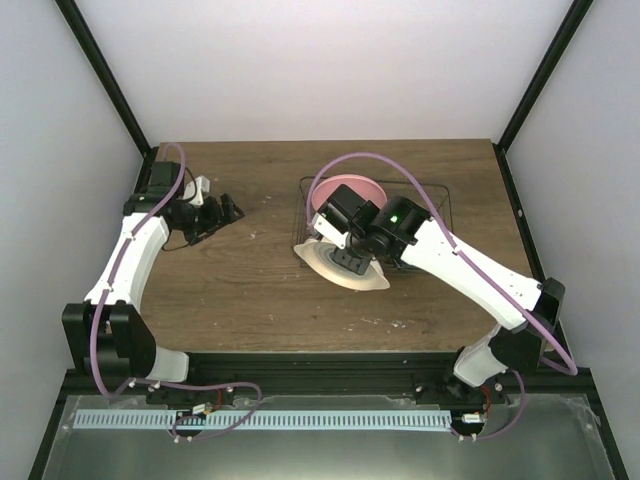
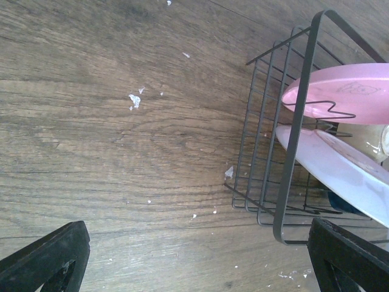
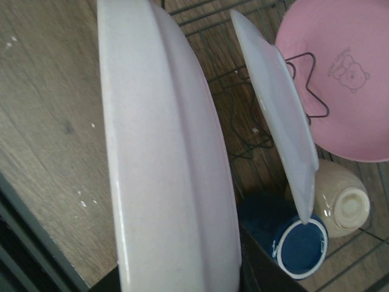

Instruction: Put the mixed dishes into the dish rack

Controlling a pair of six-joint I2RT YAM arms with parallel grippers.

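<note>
At the left of the table (image 1: pixel 250 295), the left gripper (image 1: pixel 222 212) hung well above bare wood with its jaws spread wide and nothing between them. In its wrist view, its two black fingers (image 2: pixel 45 258) sat at opposite bottom corners, with a few white flecks (image 2: pixel 135 100) on the boards ahead. To the right of centre stood the dish rack (image 1: pixel 440 205), a dark wire basket. The pink plate (image 1: pixel 352 192) stood on edge at the rack's left end, caught behind a bent divider wire. Just beside it, in the right wrist view, a second pale plate (image 3: pixel 276 109) leaned on edge, apart from the pink one. Below these, on the rack floor, the cream bowl (image 3: pixel 340 204) and the dark blue mug (image 3: pixel 299 244) lay close together, the bowl's foot turned toward the camera. The right gripper (image 1: pixel 352 262) was clamped on the rim of a pale plate (image 1: pixel 318 258). It held the plate tilted over the rack's near left corner, its underside filling the front of the wrist view. Whether that plate touched the wire could not be told, nor what pattern its face carried.
</note>
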